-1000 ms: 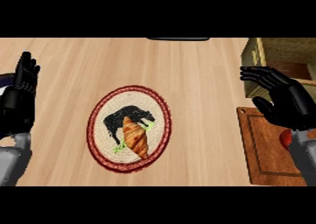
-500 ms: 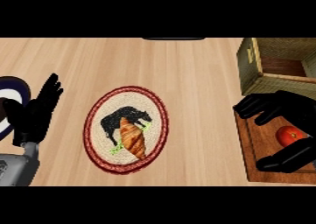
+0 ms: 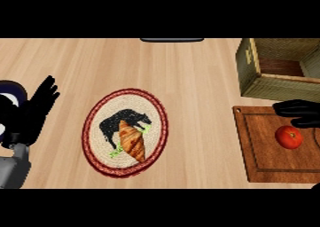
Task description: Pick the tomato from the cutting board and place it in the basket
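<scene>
Right hand [image 3: 301,114] hovers curled just beyond the tomato [image 3: 289,137] on the cutting board [image 3: 263,155] — best to straddle it squarely before closing — basket [image 3: 280,86] waits just beyond.

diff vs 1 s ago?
Right hand dropped from raised to over the cutting board, fingers curled just above the tomato, not yet holding it. Left hand stays open at left. Placemat with croissant, basket and tomato unmoved.
</scene>
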Tool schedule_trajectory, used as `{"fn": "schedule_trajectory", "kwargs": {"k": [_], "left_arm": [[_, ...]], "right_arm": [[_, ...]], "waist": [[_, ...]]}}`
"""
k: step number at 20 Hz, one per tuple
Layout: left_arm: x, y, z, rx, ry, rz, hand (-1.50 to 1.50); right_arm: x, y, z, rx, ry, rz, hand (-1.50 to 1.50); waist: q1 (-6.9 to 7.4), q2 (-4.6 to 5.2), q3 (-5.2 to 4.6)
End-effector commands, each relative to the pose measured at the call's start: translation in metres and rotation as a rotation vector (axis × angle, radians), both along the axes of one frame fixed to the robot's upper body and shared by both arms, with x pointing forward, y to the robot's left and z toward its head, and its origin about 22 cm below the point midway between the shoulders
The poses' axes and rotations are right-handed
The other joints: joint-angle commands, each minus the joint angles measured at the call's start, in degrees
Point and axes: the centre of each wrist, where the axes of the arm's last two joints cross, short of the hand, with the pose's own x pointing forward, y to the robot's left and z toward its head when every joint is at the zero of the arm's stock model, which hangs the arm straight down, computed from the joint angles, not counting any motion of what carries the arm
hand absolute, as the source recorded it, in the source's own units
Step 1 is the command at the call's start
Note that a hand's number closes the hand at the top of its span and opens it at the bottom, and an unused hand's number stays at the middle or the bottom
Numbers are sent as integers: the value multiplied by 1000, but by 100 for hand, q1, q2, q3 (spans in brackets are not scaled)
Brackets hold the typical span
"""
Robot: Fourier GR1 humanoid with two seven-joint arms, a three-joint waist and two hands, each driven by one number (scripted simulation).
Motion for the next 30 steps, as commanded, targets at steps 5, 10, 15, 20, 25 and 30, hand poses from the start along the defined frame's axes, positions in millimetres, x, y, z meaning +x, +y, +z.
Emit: {"fn": "schedule_trajectory", "kwargs": {"k": [5,10,15,20,25,30], "left_arm": [[7,-11,1,6,5,-19,0],[16,-10,-3,6,-23,-25,0],[11,-22,-11,-8,-4,-33,0],[7,-10,-9,-3,-12,-31,0],[4,-8,-14,-13,-2,-39,0],[15,-9,2,-14,-17,-49,0]], "right_arm": [[3,-44,108,-455,-288,-315,-150],[16,-57,150,-574,-185,-327,-150],[18,-74,138,-715,-35,-203,-150],[19,-94,140,-662,25,-174,-150],[17,-122,104,-545,63,-162,-150],[18,-137,67,-456,56,-173,-150]], "waist": [[73,28,0],[184,56,-8],[197,69,2],[252,74,4],[157,75,18],[182,87,18]]}}
